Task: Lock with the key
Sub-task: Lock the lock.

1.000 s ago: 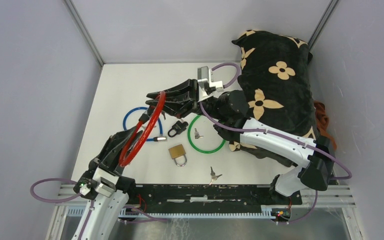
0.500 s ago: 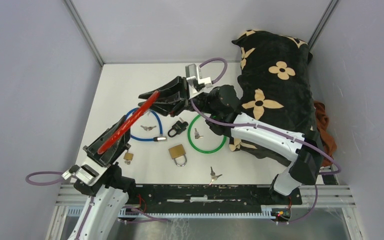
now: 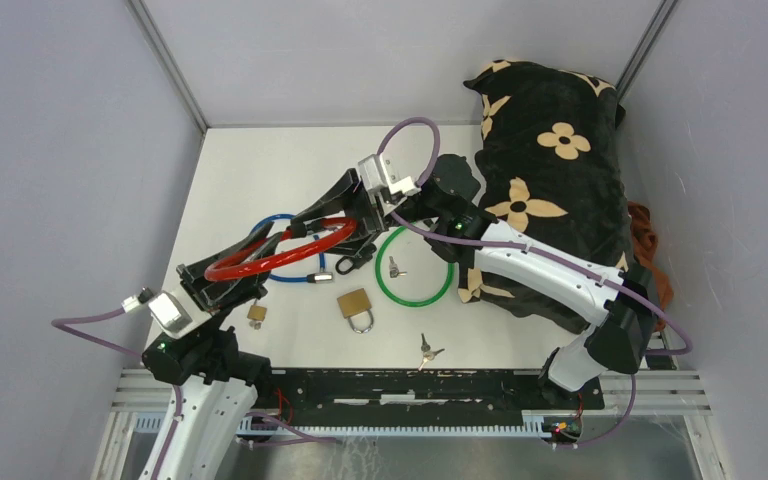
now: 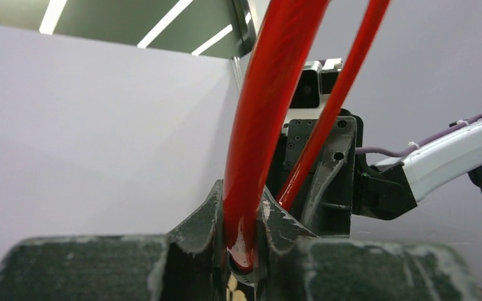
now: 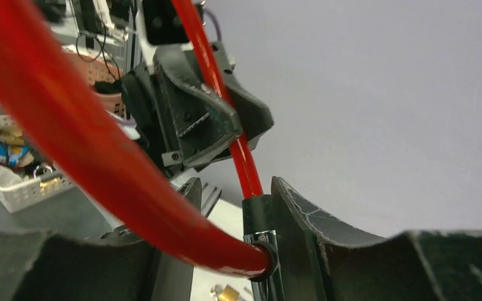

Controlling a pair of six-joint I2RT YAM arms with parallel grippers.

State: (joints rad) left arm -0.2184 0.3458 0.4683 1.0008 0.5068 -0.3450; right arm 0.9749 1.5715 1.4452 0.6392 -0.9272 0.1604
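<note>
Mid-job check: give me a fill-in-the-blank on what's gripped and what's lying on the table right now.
The left gripper is shut on the cable lock, whose cable is ___. The right gripper has the lock's ___ end piece between its fingers. Inside the green cable loop lies a small ___.
Missing: red; black; key.

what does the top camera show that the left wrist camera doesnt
Only the top camera: the table with a blue cable, a green cable, a brass padlock, loose keys and a flowered cushion.
Only the left wrist: ceiling lights, and a close look at the left gripper pinching the red cable.
Both: the red cable, with the right gripper at its far end.
</note>
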